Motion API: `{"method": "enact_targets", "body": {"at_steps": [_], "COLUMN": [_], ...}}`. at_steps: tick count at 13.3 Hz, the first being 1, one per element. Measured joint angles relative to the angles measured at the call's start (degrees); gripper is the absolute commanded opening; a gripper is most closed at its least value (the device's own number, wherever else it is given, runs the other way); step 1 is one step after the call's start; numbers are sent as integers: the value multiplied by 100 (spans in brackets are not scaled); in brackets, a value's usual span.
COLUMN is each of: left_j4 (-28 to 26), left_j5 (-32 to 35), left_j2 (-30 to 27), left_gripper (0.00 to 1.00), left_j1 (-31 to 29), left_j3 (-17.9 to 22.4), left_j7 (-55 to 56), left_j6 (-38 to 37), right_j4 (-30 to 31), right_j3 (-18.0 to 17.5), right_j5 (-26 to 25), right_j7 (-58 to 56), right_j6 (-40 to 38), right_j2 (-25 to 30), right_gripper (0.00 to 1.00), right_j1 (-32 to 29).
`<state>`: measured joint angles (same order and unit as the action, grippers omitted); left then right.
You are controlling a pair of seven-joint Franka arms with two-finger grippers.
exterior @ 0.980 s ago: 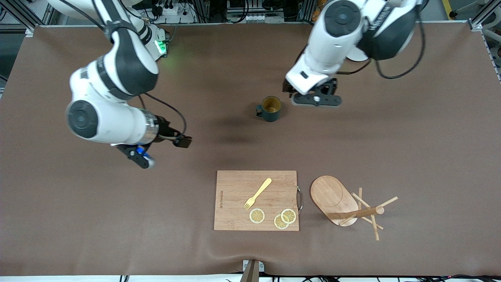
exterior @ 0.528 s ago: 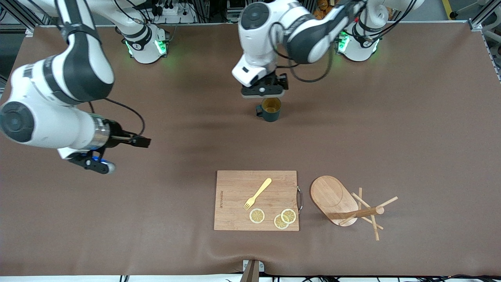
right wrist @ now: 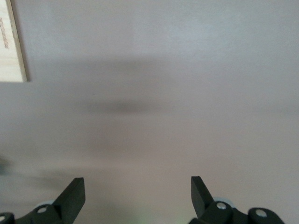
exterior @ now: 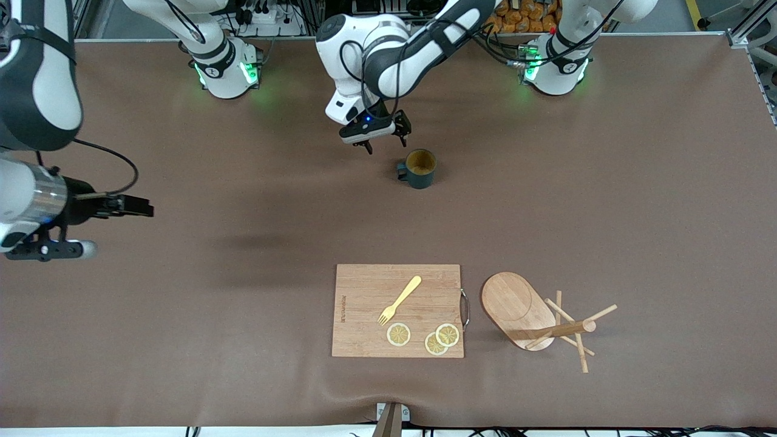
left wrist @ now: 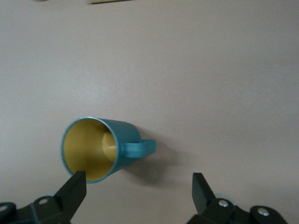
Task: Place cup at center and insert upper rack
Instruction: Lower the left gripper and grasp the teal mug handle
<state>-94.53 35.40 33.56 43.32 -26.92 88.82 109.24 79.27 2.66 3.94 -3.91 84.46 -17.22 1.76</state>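
Observation:
The dark teal cup (exterior: 419, 168) stands upright on the brown table, its tan inside showing and its handle toward the right arm's end. It also shows in the left wrist view (left wrist: 100, 149). My left gripper (exterior: 386, 144) is open and empty, well above the table beside the cup's handle side; in its wrist view (left wrist: 138, 179) the cup lies off toward one finger. The wooden mug tree (exterior: 555, 331) lies on its side with its oval base (exterior: 513, 303), near the front camera. My right gripper (exterior: 48, 250) is open and empty (right wrist: 138, 182) over bare table at the right arm's end.
A rectangular wooden cutting board (exterior: 397, 309) lies beside the mug tree's base, with a yellow fork (exterior: 399, 300) and three lemon slices (exterior: 425, 337) on it. Its edge shows in the right wrist view (right wrist: 9, 42).
My left gripper swept over the cup toward the right arm's end and came down beside its handle. My right arm swung out toward its end of the table. The cup stayed put.

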Motion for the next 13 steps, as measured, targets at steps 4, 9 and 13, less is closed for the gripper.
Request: {"method": "enact_targets", "body": {"at_steps": [4, 9, 13], "left_j4": [9, 8, -80], "left_j5": [971, 1860, 2499], "left_j2": [380, 651, 770], "left_gripper": [100, 100, 100], "left_j1": [371, 595, 794], "left_j3": [0, 7, 18], "left_j7": [1562, 2764, 3600], "left_j6": [22, 22, -43], "right_j4": [262, 1774, 1985], "right_j3": [-5, -10, -18], "right_j5": [-390, -419, -429], "right_j7": [-525, -578, -582], "right_j6": [17, 868, 1016], "right_j2": [275, 1268, 1512], "right_gripper": [100, 100, 100], "right_j1": [-80, -118, -119]}}
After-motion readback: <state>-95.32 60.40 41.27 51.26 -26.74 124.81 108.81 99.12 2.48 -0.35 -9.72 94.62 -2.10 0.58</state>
